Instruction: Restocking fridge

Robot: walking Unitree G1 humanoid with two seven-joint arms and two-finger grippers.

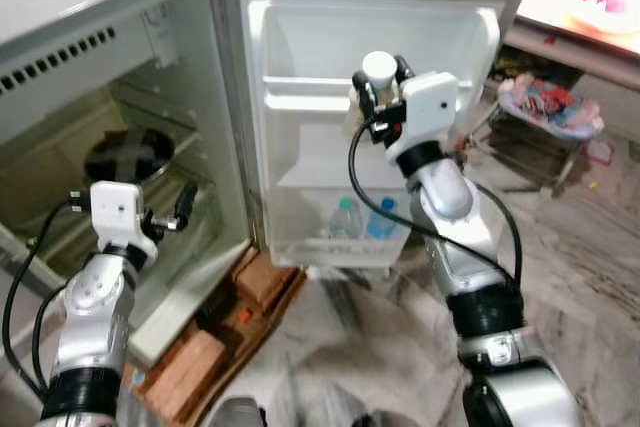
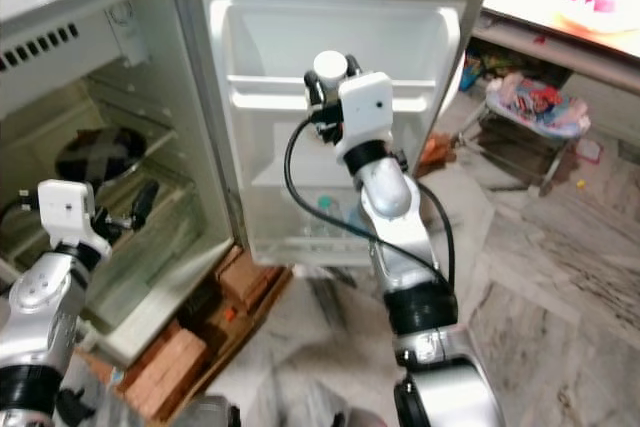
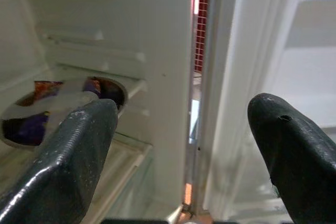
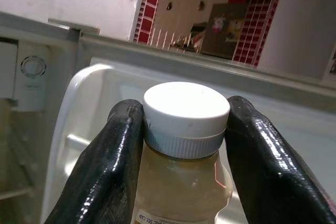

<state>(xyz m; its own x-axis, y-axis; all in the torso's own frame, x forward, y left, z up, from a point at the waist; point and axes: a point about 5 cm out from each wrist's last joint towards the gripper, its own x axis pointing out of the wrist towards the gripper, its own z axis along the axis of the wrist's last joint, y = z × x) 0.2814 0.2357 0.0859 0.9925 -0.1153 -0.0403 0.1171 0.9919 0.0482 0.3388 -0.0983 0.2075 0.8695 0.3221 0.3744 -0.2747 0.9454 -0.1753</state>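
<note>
The right gripper (image 1: 381,87) pinches a clear plastic bottle of pale yellow liquid with a white screw cap (image 4: 185,145). Both black fingers (image 4: 110,166) press against the neck just under the cap. The bottle is held upright in front of the upper shelf (image 1: 300,97) of the open white fridge door (image 1: 290,37). It is not yet resting on the shelf.

Two clear bottles, one with a green cap and one with a blue cap (image 1: 363,219), stand in the bottom rack of the door. The left gripper (image 1: 170,215) hangs low at the mouth of the fridge cabinet (image 1: 60,77), fingers spread and holding nothing. A dark round bowl (image 1: 128,155) sits on a wire shelf inside; its contents are too blurred to identify.

Hazards from this position:

1. Slip. The grip is high on the neck, so the full weight hangs below the pads. A jolt could let the bottle rotate or drop onto the marble floor (image 1: 560,277).
2. Rail strike. If the base is carried in too low, it may hit the shelf's front lip and tip the bottle outward.
3. Door swing. Pushing against the door may move it on its hinge, so the shelf shifts away from the bottle.
4. Early release. Opening the fingers before the base is seated would likely drop the bottle onto the bottles below.
</note>
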